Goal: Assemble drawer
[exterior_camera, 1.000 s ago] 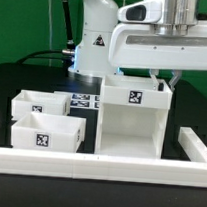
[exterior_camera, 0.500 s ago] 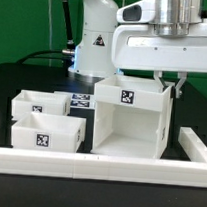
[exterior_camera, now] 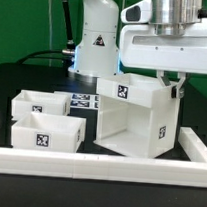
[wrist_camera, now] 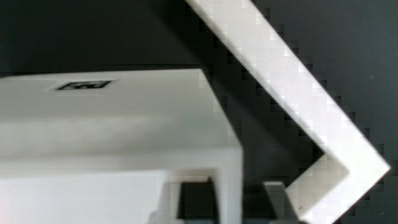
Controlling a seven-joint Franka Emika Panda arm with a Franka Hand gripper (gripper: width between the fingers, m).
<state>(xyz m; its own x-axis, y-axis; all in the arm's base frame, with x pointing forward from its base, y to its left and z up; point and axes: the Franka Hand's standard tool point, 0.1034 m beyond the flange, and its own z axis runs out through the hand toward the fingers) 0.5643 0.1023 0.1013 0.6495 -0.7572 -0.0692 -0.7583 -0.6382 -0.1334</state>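
Note:
The drawer's tall white shell [exterior_camera: 130,118] stands at the exterior view's middle, turned at an angle, with its open front facing the camera and tags on its top and side. My gripper [exterior_camera: 174,88] comes down from above and is shut on the shell's upper right wall. In the wrist view the gripper [wrist_camera: 228,205] straddles that thin wall, beside the shell's tagged side. Two small shallow trays [exterior_camera: 41,103] [exterior_camera: 47,134] sit at the exterior view's left, apart from the shell.
Long white border rails run along the front [exterior_camera: 97,169] and the exterior view's right [exterior_camera: 197,146]; one rail crosses the wrist view [wrist_camera: 267,60]. The marker board [exterior_camera: 84,101] lies behind the trays. The robot base [exterior_camera: 96,41] stands at the back.
The shell has turned about its upright axis in my gripper; its top tag has swung toward the exterior view's left and a side tag now shows. The trays have not moved.

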